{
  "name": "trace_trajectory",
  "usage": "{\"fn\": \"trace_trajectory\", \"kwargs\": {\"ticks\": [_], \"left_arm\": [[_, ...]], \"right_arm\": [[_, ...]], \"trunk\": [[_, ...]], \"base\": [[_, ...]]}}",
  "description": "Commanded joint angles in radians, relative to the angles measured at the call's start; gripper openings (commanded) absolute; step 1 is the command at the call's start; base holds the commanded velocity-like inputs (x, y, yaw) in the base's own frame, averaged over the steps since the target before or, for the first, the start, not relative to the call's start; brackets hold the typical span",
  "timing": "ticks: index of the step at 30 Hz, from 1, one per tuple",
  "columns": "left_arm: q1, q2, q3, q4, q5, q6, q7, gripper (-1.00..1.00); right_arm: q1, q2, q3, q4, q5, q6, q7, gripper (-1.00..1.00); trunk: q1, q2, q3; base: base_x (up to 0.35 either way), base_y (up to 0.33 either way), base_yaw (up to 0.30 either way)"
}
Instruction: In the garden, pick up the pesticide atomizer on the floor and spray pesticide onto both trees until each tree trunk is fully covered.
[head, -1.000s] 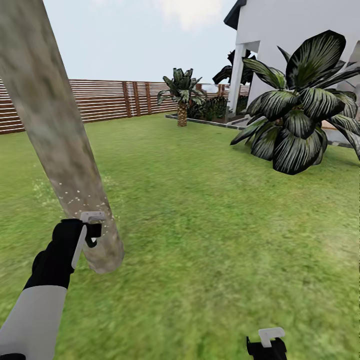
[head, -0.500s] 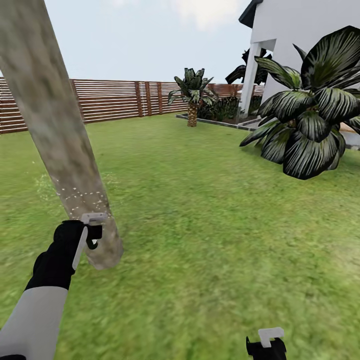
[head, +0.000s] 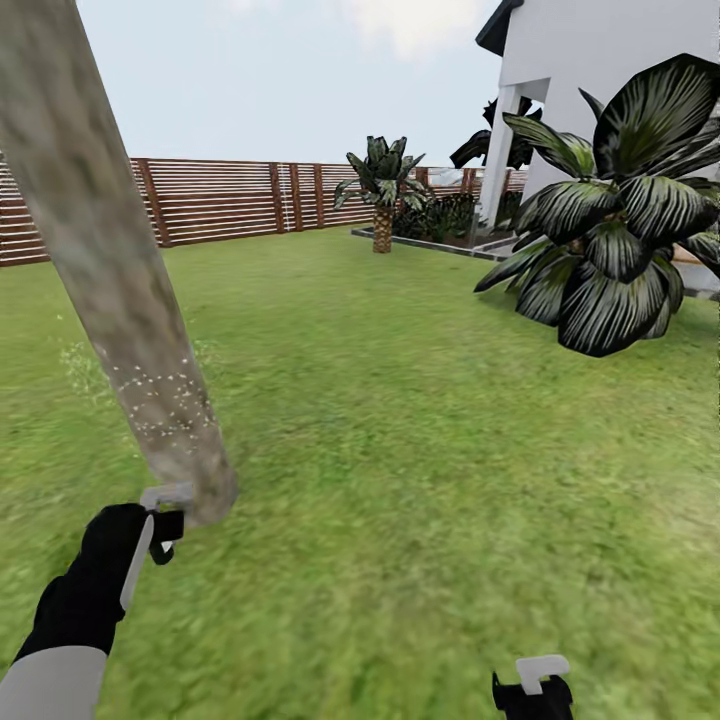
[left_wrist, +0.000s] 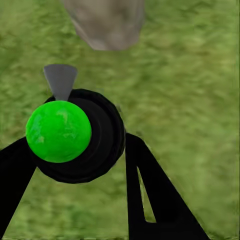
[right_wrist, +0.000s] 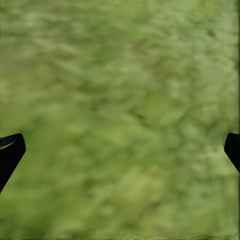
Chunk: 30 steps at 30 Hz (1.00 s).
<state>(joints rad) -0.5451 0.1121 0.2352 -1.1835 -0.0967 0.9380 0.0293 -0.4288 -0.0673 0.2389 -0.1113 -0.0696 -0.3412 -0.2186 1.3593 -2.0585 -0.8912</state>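
A thick mottled grey-brown tree trunk (head: 110, 270) leans across the head view's left, with white specks dotting its lower part. My left gripper (head: 155, 525) hangs just in front of the trunk's base, shut on the pesticide atomizer (left_wrist: 58, 131), a black round body with a bright green ball and a grey nozzle. In the left wrist view the nozzle faces the foot of the trunk (left_wrist: 107, 22). My right gripper (head: 531, 690) sits low over the grass, open, its fingertips (right_wrist: 10, 150) far apart with nothing between them.
Green lawn (head: 420, 480) spreads to a brown slatted fence (head: 220, 200). A short scaly palm (head: 383, 190) stands at the back by a paved edge. A big dark-leaved plant (head: 610, 230) and a white house (head: 600, 60) are on the right.
My left arm has dropped lower along the trunk with the atomizer. The speckled patch on the trunk reaches about as high as before. The head view has shifted slightly.
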Motion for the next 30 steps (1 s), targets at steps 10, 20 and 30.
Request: {"fn": "trace_trajectory", "kwargs": {"ticks": [10, 20, 30], "left_arm": [[0.168, 0.045, -0.139, 0.403, -0.214, -0.697, -0.406, -1.0], [0.159, 0.065, -0.159, 0.464, -0.534, -0.972, -0.965, -1.0], [0.155, 0.026, -0.232, 0.466, -0.582, -0.96, -0.976, -1.0]], "right_arm": [[-0.001, -0.003, 0.072, -0.153, 0.156, 0.0, 0.302, 1.0], [-0.066, -0.014, 0.078, -0.32, 0.41, 0.001, 0.802, 1.0], [-0.068, 0.017, 0.082, -0.362, 0.418, 0.002, 0.834, -1.0]], "trunk": [[-0.001, 0.0, -0.001], [-0.001, 0.0, -0.001], [-0.001, 0.0, -0.001]], "base": [[-0.335, 0.0, 0.0], [-0.098, 0.0, 0.0], [0.0, 0.0, 0.0]]}}
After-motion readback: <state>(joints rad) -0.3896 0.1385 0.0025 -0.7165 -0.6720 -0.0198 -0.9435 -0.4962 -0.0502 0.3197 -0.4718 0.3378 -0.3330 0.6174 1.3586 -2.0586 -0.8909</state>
